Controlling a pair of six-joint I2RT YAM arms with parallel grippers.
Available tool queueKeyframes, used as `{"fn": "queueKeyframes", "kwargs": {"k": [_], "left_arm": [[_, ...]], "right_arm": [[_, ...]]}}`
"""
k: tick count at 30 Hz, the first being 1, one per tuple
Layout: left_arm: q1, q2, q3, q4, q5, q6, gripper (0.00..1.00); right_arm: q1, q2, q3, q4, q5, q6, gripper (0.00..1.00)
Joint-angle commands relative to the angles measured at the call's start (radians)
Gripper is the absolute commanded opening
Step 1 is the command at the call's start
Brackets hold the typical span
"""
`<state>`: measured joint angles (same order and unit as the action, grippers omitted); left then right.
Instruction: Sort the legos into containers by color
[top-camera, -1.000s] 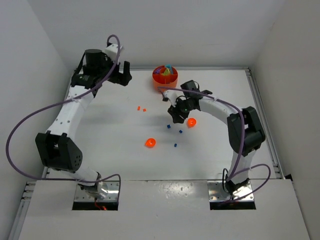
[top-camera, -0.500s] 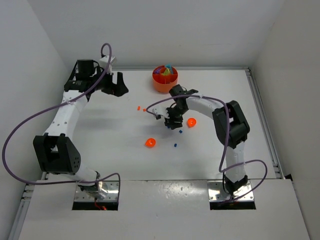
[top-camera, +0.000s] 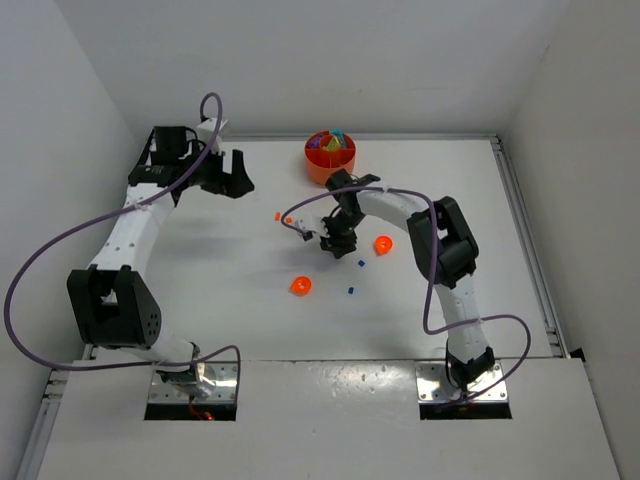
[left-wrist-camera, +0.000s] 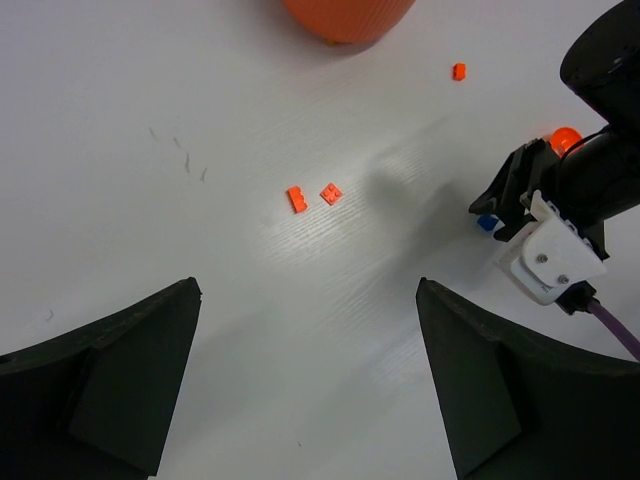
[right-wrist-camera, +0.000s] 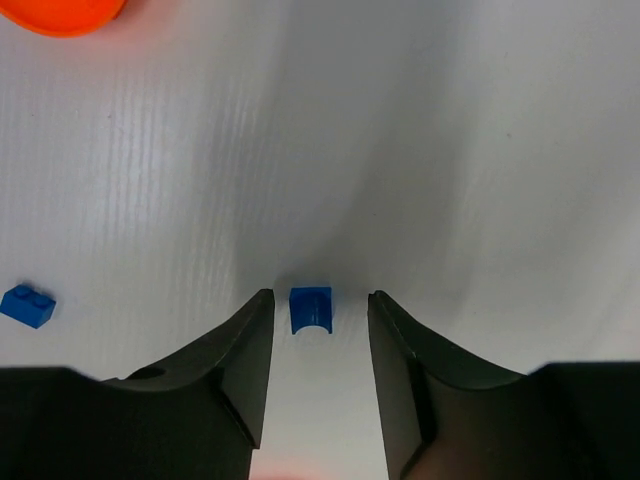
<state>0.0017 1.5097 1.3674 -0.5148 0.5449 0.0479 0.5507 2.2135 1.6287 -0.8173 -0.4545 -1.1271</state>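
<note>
Matte black fingers (right-wrist-camera: 225, 390) of the right gripper (right-wrist-camera: 319, 297) are standing apart, straddling a small smooth blue lego (right-wrist-camera: 310, 309) without touching it. The white table (right-wrist-camera: 480, 150) is showing fine parallel grain. A studded blue brick (right-wrist-camera: 27, 305) is lying off to one side. The left gripper (left-wrist-camera: 308, 290) is hanging spread wide, with two flat orange studded squares (left-wrist-camera: 297, 199) lying ahead of it. The round orange dish (top-camera: 322, 172) is sitting near the table's far edge, holding purple, green and cyan pieces.
</note>
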Motion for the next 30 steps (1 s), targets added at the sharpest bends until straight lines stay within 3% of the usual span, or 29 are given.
{"fn": "queueKeyframes", "kwargs": {"k": [1, 7, 12, 18, 22, 27, 30], "left_arm": [[0.021, -0.028, -0.004, 0.041, 0.006, 0.001, 0.96], [0.03, -0.028, -0.004, 0.041, 0.006, 0.001, 0.96], [0.04, -0.028, -0.013, 0.05, 0.006, 0.001, 0.96], [0.04, -0.028, -0.033, 0.068, 0.006, -0.008, 0.96], [0.04, -0.049, -0.065, 0.091, 0.006, -0.019, 0.96], [0.04, -0.092, -0.128, 0.156, -0.026, -0.057, 0.98], [0.04, -0.12, -0.165, 0.183, -0.026, -0.066, 0.99]], "right_arm": [[0.008, 0.006, 0.043, -0.034, -0.033, -0.03, 0.41], [0.017, 0.028, 0.043, -0.043, -0.001, -0.03, 0.26], [0.017, 0.028, 0.01, -0.034, 0.03, -0.03, 0.23], [0.017, -0.05, -0.128, 0.099, 0.063, 0.006, 0.18], [0.017, -0.116, -0.178, 0.277, 0.073, 0.154, 0.07], [-0.029, -0.153, -0.089, 0.389, 0.011, 0.413, 0.03], [-0.057, -0.193, -0.089, 0.547, 0.002, 0.591, 0.02]]}}
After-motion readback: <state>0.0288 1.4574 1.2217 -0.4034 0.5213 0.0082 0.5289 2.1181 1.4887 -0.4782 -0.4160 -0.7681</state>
